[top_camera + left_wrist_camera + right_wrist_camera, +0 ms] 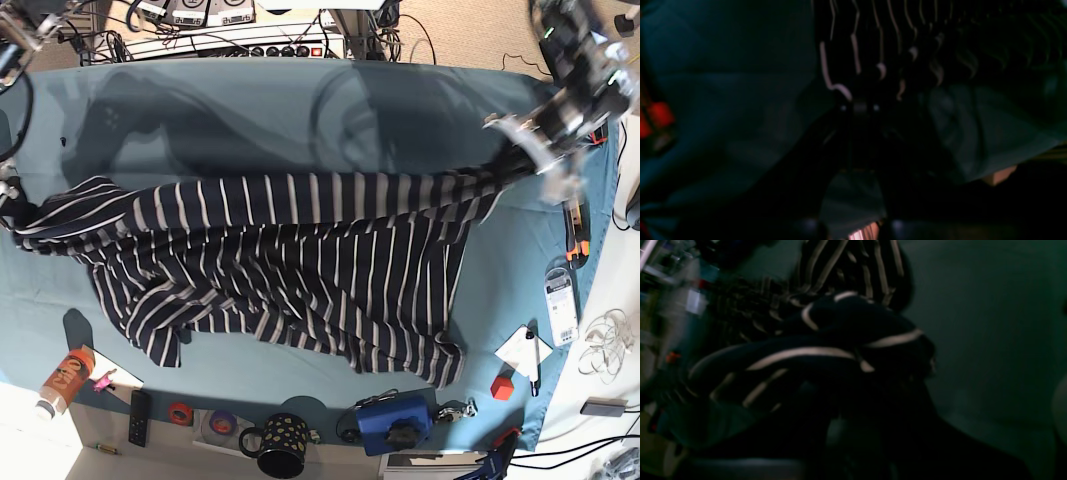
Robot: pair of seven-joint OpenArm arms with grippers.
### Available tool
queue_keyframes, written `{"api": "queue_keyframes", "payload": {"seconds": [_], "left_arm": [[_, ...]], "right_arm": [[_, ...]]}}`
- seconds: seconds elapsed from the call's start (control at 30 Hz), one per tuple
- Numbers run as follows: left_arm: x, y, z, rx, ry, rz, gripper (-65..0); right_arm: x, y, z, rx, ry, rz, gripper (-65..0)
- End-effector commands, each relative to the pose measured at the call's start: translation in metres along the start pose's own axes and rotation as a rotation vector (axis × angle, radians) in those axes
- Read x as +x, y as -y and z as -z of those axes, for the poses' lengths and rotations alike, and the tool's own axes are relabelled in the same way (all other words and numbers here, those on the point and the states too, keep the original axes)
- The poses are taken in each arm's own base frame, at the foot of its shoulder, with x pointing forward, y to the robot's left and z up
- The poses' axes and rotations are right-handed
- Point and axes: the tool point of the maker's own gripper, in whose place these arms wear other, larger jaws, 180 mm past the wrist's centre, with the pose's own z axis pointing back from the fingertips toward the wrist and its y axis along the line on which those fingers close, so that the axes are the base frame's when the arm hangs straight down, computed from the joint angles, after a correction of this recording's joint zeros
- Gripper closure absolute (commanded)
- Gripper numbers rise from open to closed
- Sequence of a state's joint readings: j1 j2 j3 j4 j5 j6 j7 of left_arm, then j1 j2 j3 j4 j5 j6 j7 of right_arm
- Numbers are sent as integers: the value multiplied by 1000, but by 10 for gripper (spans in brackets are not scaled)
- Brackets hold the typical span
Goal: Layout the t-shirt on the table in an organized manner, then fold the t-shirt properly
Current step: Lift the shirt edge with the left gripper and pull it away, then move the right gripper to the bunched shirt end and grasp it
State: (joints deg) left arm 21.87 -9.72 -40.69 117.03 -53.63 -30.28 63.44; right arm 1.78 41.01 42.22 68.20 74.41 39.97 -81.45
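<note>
Both end effectors apparently clamping t-shirt [300, 260]

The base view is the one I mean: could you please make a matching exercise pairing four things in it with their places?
Things:
1. t-shirt
2. spotted mug
3. blue box
4. red cube

Places:
A. near edge, just right of the mug
B. stretched across the middle of the table
C. near edge, around the middle
D. near the right-hand corner, beside a white card

Pairs: 1-B, 2-C, 3-A, 4-D

Striped t-shirt [300, 260] stretched, rumpled across teal table [250, 110]
</note>
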Motion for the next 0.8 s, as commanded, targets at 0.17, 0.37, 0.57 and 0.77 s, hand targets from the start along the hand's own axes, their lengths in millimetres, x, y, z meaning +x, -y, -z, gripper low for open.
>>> {"api": "queue_keyframes", "payload": {"seconds": [0.17, 0.37, 0.57, 0.77], "left_arm": [[-5, -14, -36, 37, 36, 11, 0], [-14, -19, -44, 59, 13, -3, 0], [-5, -19, -45, 59, 65, -1, 0], [-5, -19, -45, 59, 66, -1, 0]], "right_arm": [[14, -2, -3, -2, 46, -20, 0], [-39, -16, 29, 47, -134, -17, 0], [-96, -43, 61, 129, -368, -64, 0], [-111, -55, 72, 163, -434, -89, 0]]}}
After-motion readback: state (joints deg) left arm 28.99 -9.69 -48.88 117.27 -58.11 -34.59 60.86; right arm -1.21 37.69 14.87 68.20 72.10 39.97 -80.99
